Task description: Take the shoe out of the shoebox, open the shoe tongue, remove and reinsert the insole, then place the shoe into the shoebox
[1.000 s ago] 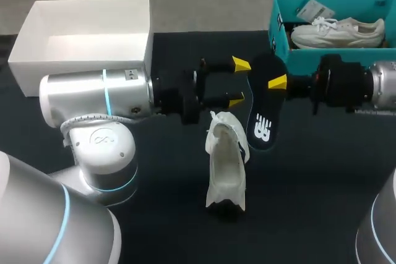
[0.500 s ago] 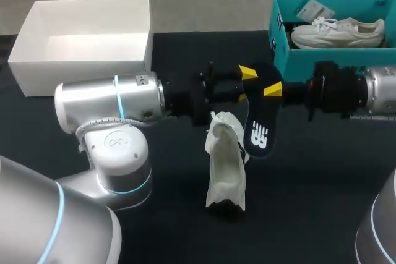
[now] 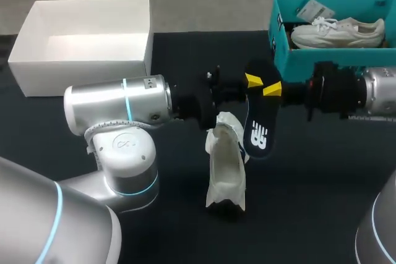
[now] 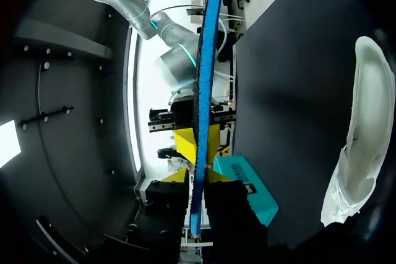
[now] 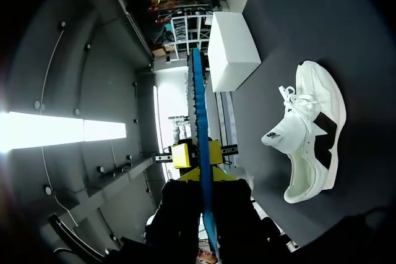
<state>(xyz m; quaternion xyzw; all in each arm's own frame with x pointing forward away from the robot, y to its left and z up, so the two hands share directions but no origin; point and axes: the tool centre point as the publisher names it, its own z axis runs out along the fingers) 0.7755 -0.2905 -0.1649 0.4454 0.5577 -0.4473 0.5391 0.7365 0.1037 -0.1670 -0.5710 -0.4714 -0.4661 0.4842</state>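
Note:
The dark insole point(image 3: 258, 125) with a white logo hangs on edge above the black table, held from both sides. My left gripper point(image 3: 252, 80) is shut on its upper end from the left. My right gripper point(image 3: 272, 88) is shut on the same end from the right. In the left wrist view the insole's blue edge point(image 4: 204, 60) runs straight between my left gripper's point(image 4: 197, 176) yellow tips. The right wrist view shows the same edge point(image 5: 197, 103) pinched in my right gripper point(image 5: 203, 174). The white shoe point(image 3: 226, 165) sits on the table just below and in front of the insole, also visible as the shoe point(image 4: 365, 134) and the shoe point(image 5: 309, 134).
A teal shoebox point(image 3: 281, 47) at the back right holds another white shoe point(image 3: 337, 32). An open white box point(image 3: 86, 66) stands at the back left. The black table point(image 3: 309, 202) spreads around the shoe.
My left gripper moved right to the insole's upper end and closed its fingers on it. The right gripper kept its hold, and the insole shifted slightly left.

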